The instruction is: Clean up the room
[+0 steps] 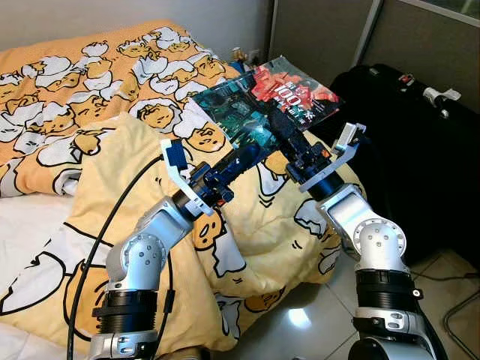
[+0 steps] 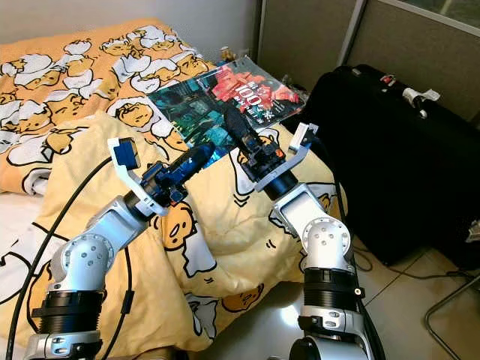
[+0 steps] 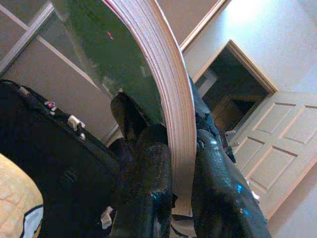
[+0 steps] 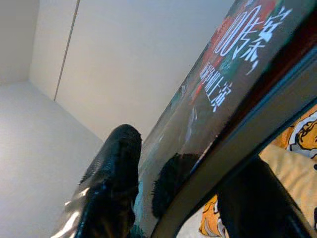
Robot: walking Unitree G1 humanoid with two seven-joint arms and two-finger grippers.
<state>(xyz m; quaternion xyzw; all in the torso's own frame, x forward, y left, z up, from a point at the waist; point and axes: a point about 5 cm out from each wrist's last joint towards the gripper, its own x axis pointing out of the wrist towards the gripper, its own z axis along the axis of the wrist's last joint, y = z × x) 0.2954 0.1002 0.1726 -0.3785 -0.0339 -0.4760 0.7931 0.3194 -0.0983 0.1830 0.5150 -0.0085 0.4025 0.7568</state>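
Bedroom corner: a bed [image 1: 30,225] covered by a yellow cartoon-print blanket [image 1: 270,225] stands beside a tiled floor [image 1: 300,322]. A magazine [image 1: 262,97] with a dark cover and red print is held in the air above the blanket edge, tilted, gripped by the left arm only. The left gripper [image 1: 251,155] has its fingers [image 3: 148,188] clenched on the lower edge, pages visible between them. The right gripper [image 2: 238,127] has its fingers [image 4: 114,168] open around the cover and underside. A black suitcase [image 1: 420,150] stands on the floor just right of the bed, against a grey partition [image 1: 322,30]
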